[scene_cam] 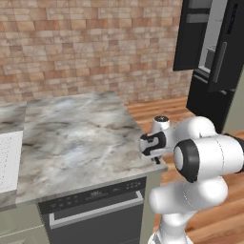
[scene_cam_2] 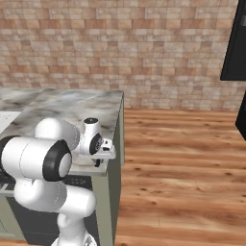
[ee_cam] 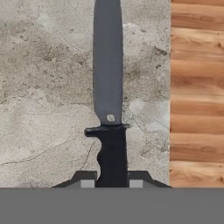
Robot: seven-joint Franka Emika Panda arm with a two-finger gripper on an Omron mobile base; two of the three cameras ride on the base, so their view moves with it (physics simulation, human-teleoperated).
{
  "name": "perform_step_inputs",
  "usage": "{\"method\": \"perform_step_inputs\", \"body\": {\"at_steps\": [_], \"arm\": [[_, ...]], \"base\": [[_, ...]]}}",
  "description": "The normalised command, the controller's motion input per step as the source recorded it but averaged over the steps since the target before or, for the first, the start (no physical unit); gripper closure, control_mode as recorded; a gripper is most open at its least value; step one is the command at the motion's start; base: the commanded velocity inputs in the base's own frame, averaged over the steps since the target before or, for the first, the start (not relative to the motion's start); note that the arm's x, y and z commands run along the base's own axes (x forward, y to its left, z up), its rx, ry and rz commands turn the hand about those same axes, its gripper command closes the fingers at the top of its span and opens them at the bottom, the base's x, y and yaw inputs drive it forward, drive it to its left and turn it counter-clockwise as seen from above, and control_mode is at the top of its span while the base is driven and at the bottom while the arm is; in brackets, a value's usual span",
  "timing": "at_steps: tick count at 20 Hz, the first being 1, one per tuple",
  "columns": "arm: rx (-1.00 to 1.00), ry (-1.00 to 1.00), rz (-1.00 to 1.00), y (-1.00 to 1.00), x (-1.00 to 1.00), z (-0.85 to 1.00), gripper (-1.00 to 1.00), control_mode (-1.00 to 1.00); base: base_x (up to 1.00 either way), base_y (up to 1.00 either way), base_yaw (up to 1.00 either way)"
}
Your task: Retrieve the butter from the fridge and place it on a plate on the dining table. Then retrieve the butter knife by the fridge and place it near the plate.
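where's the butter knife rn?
In the hand view the butter knife lies on the marbled counter top near its edge by the wood floor, handle between the gripper fingers.

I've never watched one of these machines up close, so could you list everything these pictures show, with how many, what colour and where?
butter knife: one, dark, lying on the stone top near its corner, handle between the finger tips
counter: one, grey marbled stone top, left of the arm
dishwasher: one, black front, under the counter
fridge: one, black, door open, far right
brick wall: one, reddish-brown, behind the counter
wooden floor: one, orange-brown planks, right of the counter
arm: one, white with dark joints, at the counter's corner
gripper: one, dark finger tips, shut on the butter knife's handle
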Motion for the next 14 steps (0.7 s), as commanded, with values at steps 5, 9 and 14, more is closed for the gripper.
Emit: {"method": "perform_step_inputs", "body": {"at_steps": [5, 9, 14], "arm": [[0.0, 0.0, 0.0, 0.0, -0.56, 0.77, 1.0, -1.0], [0.01, 0.0, -0.04, 0.0, -0.6, 1.0, 1.0, -1.0], [0.02, 0.03, -0.07, 0.0, -0.51, 1.0, 1.0, -1.0]], "base": [[0.0, 0.0, 0.0], [0.0, 0.0, 0.0], [0.0, 0.0, 0.0]]}}
